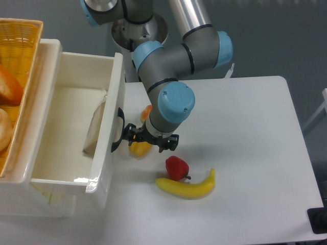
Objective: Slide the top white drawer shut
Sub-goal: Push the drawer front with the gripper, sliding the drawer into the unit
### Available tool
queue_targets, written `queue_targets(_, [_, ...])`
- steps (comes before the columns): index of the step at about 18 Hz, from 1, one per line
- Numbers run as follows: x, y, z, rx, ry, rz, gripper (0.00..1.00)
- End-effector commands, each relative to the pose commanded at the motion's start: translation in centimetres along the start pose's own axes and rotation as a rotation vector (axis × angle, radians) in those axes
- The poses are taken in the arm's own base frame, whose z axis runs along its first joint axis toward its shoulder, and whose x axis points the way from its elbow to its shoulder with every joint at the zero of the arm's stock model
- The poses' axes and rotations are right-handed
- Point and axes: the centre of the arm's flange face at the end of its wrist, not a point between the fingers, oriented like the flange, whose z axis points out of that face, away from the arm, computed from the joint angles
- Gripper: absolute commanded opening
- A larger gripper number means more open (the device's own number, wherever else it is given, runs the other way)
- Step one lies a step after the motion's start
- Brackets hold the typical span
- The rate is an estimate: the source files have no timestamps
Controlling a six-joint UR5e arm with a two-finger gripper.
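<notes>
The top white drawer (108,153) is pulled out at the left, its glossy front panel facing right with a curved black handle (118,130). A pale bag (95,129) lies inside, against the front wall. My gripper (149,142) points down at the table just right of the handle. Its left black edge is touching or nearly touching the handle. The blue-grey wrist above hides the fingertips, so the jaw opening cannot be read.
A yellow fruit (139,149) and an orange one (146,111) lie by the gripper. A red fruit (177,167) and a banana (186,187) lie in front of it. A yellow wicker basket (20,46) with bread sits on the cabinet at far left.
</notes>
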Motion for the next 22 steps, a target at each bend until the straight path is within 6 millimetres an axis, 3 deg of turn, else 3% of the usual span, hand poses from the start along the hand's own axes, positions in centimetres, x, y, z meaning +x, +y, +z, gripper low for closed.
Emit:
queue_targets(12, [3.0,-0.4,-0.7,0.038,0.039,0.033,1.00])
queue_targets(22, [6.4,-1.2,0.2,0.026,0.045,0.082,1.00])
